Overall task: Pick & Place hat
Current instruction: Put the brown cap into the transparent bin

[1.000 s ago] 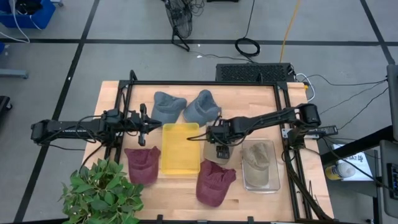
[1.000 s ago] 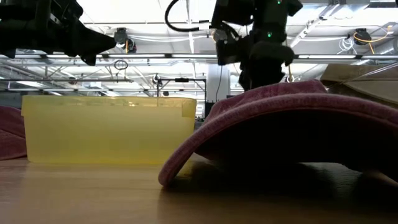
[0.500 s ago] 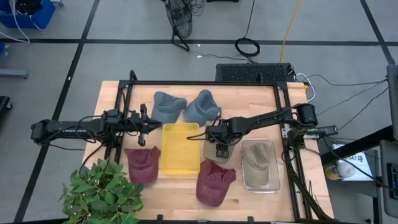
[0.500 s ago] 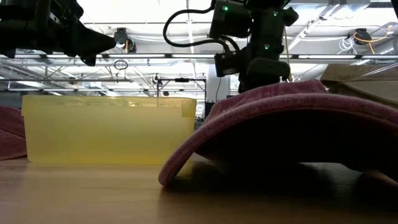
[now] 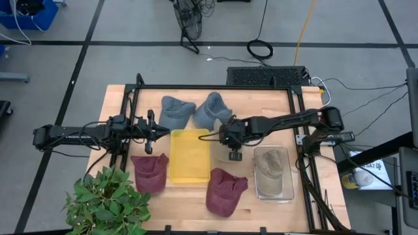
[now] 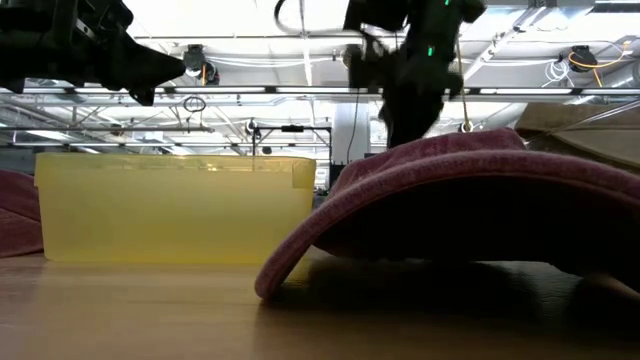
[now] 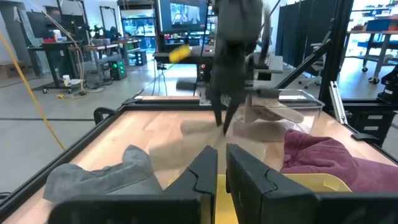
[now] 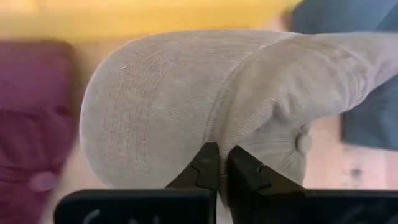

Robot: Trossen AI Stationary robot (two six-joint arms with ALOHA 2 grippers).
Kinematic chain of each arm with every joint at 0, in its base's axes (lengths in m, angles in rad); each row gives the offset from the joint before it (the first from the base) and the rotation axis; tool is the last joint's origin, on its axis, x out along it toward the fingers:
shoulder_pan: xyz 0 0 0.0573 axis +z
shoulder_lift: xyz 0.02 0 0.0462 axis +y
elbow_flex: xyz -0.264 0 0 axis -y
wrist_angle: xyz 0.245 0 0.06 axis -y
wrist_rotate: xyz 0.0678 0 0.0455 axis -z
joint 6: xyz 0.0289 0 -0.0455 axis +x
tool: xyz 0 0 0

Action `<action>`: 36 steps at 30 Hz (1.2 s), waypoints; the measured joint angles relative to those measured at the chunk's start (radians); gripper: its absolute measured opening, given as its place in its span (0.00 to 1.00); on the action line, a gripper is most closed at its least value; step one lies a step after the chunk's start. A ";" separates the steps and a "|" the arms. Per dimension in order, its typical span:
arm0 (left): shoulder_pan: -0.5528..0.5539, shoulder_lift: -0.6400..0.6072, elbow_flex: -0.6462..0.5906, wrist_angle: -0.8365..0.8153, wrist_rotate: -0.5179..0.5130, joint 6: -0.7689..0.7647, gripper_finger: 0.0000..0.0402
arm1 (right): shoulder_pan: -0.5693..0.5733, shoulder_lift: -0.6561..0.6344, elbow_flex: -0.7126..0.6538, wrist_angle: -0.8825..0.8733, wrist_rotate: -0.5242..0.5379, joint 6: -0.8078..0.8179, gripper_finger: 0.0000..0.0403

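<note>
While no writing reads anywhere, the right claw [image 8: 217, 163] pinches a tan hat [image 8: 205, 106]; the left claw [image 7: 216, 168] is slightly open.

The bin [image 5: 189, 155] sits mid-table, with two caps [image 5: 177, 111] [image 5: 211, 112] behind it, one cap [image 5: 149, 172] to its left, another [image 5: 226, 190] at its front right, and the tray [image 5: 290, 191] holding a cap [image 5: 270, 163] farther right
</note>
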State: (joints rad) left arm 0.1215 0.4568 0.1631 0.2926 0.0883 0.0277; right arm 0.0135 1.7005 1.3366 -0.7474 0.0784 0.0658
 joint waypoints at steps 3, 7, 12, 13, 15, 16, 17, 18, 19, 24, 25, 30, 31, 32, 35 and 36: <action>0.000 0.000 0.000 -0.001 0.000 0.000 0.10 | 0.000 -0.075 0.016 0.000 -0.001 0.000 0.01; 0.000 0.000 0.000 0.000 0.000 0.009 0.10 | 0.010 -0.183 0.056 -0.030 -0.001 -0.003 0.01; 0.000 0.000 0.000 0.000 0.000 0.052 0.10 | 0.062 -0.339 0.094 -0.115 -0.002 -0.019 0.01; 0.000 0.000 0.000 0.000 0.000 0.053 0.10 | 0.075 -0.371 0.097 -0.131 -0.001 0.002 0.01; 0.000 0.000 0.000 0.000 0.000 0.056 0.10 | 0.109 -0.434 0.104 -0.159 0.002 0.060 0.01; 0.000 0.000 0.000 0.000 0.000 0.058 0.10 | 0.131 -0.461 0.105 -0.179 0.005 0.088 0.01; 0.000 0.000 0.000 0.000 -0.001 0.063 0.10 | 0.156 -0.483 0.105 -0.210 0.017 0.115 0.01; 0.000 0.000 0.000 0.001 -0.001 0.068 0.10 | 0.186 -0.499 0.105 -0.243 0.036 0.144 0.00; 0.000 0.000 0.000 0.001 -0.001 0.071 0.10 | 0.220 -0.510 0.105 -0.285 0.055 0.176 0.00; 0.000 0.000 0.000 0.001 -0.001 0.067 0.10 | 0.388 -0.521 0.104 -0.445 0.169 0.341 0.00; 0.000 0.000 0.000 0.000 -0.001 0.065 0.10 | 0.420 -0.522 0.104 -0.463 0.195 0.373 0.00; 0.000 0.000 0.000 -0.001 -0.001 0.043 0.10 | 0.569 -0.515 0.104 -0.511 0.214 0.531 0.00; 0.000 0.000 0.000 -0.003 -0.001 0.042 0.10 | 0.599 -0.511 0.104 -0.528 0.214 0.566 0.00; 0.000 0.000 0.000 -0.005 -0.001 0.042 0.10 | 0.631 -0.507 0.104 -0.544 0.214 0.602 0.00; 0.000 0.000 0.000 -0.010 -0.001 0.039 0.10 | 0.714 -0.488 0.088 -0.566 0.253 0.703 0.00; 0.000 0.000 0.000 -0.013 -0.001 0.039 0.10 | 0.737 -0.483 0.074 -0.564 0.264 0.726 0.00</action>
State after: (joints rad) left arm 0.1219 0.4572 0.1635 0.2792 0.0875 0.0662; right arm 0.7502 1.2175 1.4106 -1.3113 0.3422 0.7918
